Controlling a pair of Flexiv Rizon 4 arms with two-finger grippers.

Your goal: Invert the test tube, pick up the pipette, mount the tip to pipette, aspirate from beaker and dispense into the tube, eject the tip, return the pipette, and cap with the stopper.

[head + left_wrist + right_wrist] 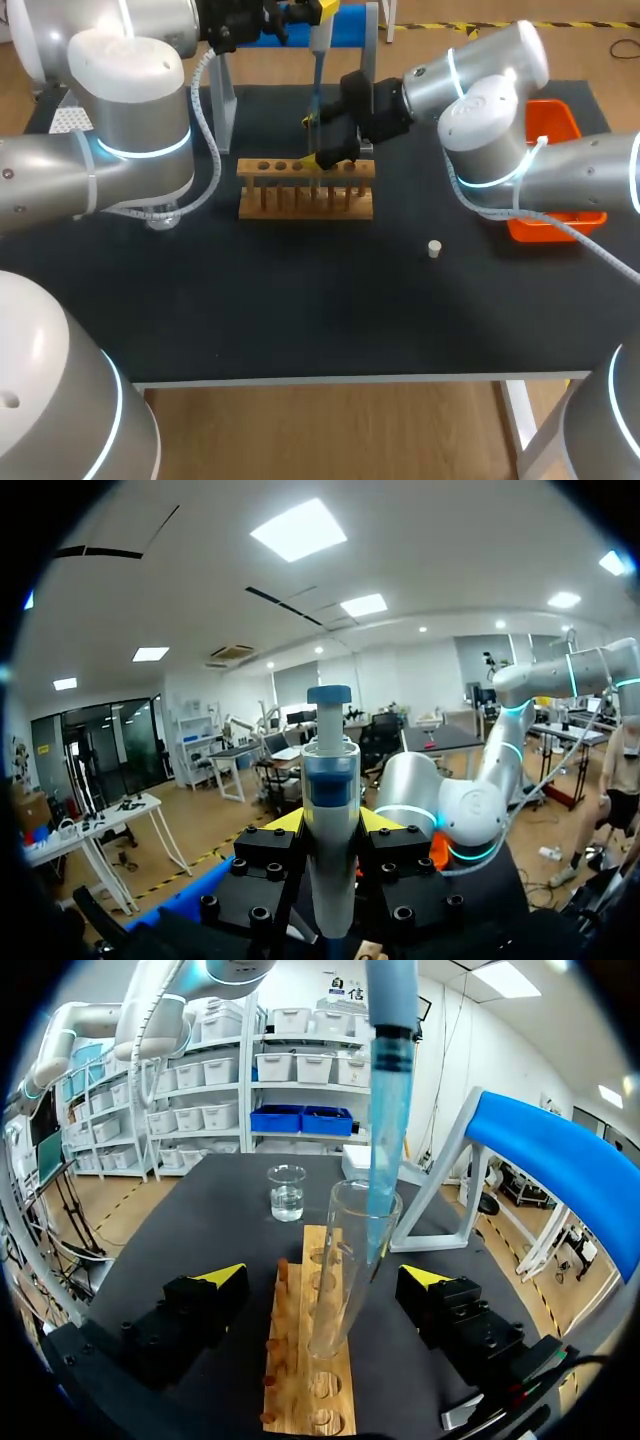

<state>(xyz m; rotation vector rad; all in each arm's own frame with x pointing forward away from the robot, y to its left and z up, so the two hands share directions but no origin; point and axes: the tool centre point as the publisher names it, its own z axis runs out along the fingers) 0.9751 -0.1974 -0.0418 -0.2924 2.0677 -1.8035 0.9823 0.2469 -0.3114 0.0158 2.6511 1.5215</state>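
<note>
the pipette (330, 780), lower end cut off, is clamped in the left claw (331, 822); the right claw (325, 1278) is spread around the untouched test tube (355, 1230); stopper (434, 248) at 4 o'clock from rack (305, 205).

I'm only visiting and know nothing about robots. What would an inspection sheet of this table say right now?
Surface: black table, flat and dark.
Job's things: test tube upright in the wooden rack; pipette with its tip inside the tube's mouth; beaker left of the rack; stopper lying loose; blue stand behind.
Clutter: orange bin at the robot's right edge.
Grippers: left gripper shut on the pipette; right gripper open, a finger on each side of the tube, not touching it.
Cables: white cable running along each arm.
Surroundings: nothing seen reaching over the table.
</note>
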